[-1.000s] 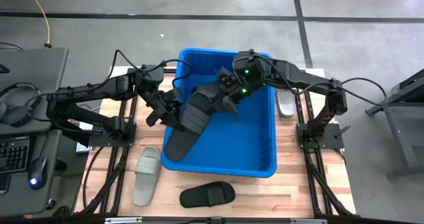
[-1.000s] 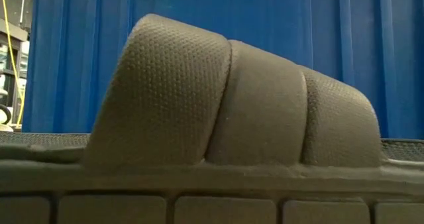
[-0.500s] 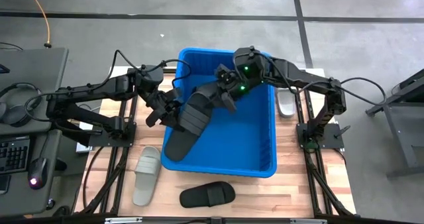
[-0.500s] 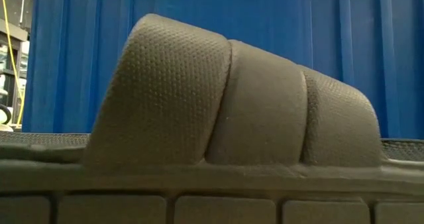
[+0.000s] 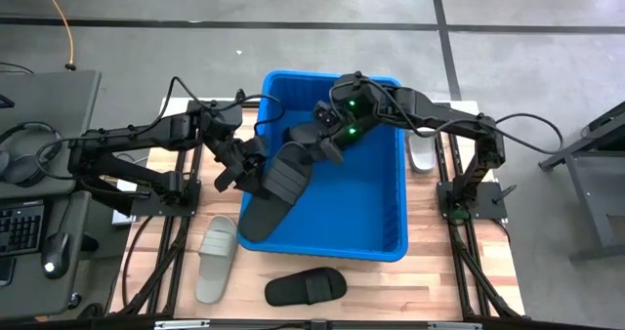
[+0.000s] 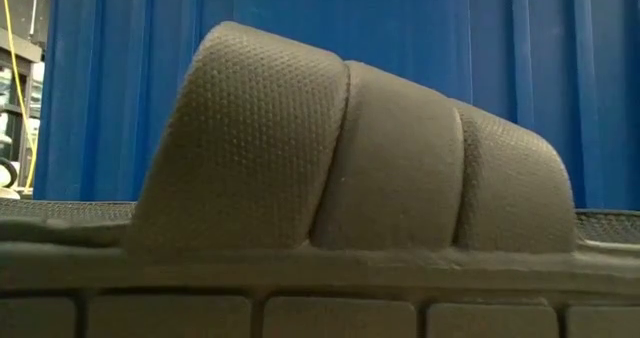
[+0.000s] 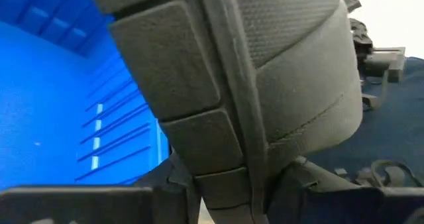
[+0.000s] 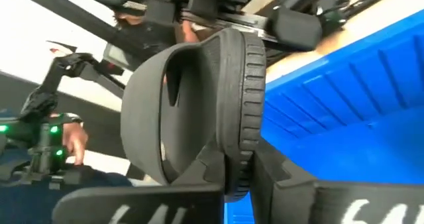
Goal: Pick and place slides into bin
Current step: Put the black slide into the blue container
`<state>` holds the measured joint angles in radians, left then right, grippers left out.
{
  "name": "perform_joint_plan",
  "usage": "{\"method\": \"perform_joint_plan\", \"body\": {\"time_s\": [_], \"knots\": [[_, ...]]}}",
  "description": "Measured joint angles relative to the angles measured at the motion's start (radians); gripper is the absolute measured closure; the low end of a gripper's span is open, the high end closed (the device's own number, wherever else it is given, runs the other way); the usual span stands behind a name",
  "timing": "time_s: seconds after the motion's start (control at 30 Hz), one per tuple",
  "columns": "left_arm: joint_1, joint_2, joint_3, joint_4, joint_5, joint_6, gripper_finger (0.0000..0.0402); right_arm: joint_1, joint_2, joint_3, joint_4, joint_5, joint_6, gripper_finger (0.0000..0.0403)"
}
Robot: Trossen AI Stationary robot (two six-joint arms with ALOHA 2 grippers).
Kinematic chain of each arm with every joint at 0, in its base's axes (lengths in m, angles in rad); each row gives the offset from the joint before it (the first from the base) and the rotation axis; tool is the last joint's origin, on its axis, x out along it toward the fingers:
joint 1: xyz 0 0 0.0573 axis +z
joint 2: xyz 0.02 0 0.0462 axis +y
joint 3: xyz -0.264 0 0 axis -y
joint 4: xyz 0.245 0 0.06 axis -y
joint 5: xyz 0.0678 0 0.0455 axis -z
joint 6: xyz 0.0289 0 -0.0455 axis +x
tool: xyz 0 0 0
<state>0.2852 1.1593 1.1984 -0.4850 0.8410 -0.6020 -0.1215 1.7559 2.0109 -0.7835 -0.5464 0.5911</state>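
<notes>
- The black slide (image 5: 276, 184) is held in the air above the bin's (image 5: 391, 247) left part.
- The right gripper (image 5: 325, 138) has just clamped its toe end, jaws nearly closed.
- The left gripper (image 5: 244, 166) grips narrowly, loosening: likely a handover.

We're in a robotics lab or workshop here, no doubt about it. From overhead, a wooden table (image 5: 430, 271) sits on a grey concrete floor (image 5: 527, 37) crossed by dark lines. Two dark robot arms are bolted to black frame rails (image 5: 186, 242) at the table's nine and three o'clock sides. At nine o'clock stands a grey desk (image 5: 39, 115) carrying headphones (image 5: 24, 149), a keyboard (image 5: 20, 232) and a computer mouse (image 5: 57, 257). An orange cable (image 5: 61, 22) trails across the floor at eleven o'clock, and a piece of grey equipment (image 5: 596, 184) stands at three o'clock.
</notes>
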Motion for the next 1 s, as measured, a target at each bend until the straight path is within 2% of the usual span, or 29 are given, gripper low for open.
{"method": "perform_joint_plan", "body": {"time_s": [0.1,0.33,0.57,0.67,0.87,1.0], "knots": [[0.003,-0.006,0.000,-0.063,-0.042,0.041,0.0277,0.003,-0.010,-0.002,-0.036,0.062,-0.018,0.0398],[0.003,-0.007,0.001,-0.088,-0.122,0.048,0.0241,0.004,-0.049,-0.002,-0.089,0.100,-0.023,0.0400],[0.004,-0.008,0.002,-0.089,-0.167,0.046,0.0171,0.006,-0.096,-0.003,-0.175,0.161,-0.023,0.0400],[0.004,-0.008,0.002,-0.091,-0.208,0.045,0.0130,0.006,-0.118,-0.003,-0.174,0.227,-0.007,0.0400],[0.004,-0.008,0.002,-0.115,-0.392,0.030,0.0056,0.012,-0.154,-0.003,-0.230,0.420,0.067,0.0401],[0.003,-0.025,0.002,-0.139,-0.402,0.094,0.0024,0.033,-0.177,-0.003,-0.377,0.582,0.124,0.0401]]}}
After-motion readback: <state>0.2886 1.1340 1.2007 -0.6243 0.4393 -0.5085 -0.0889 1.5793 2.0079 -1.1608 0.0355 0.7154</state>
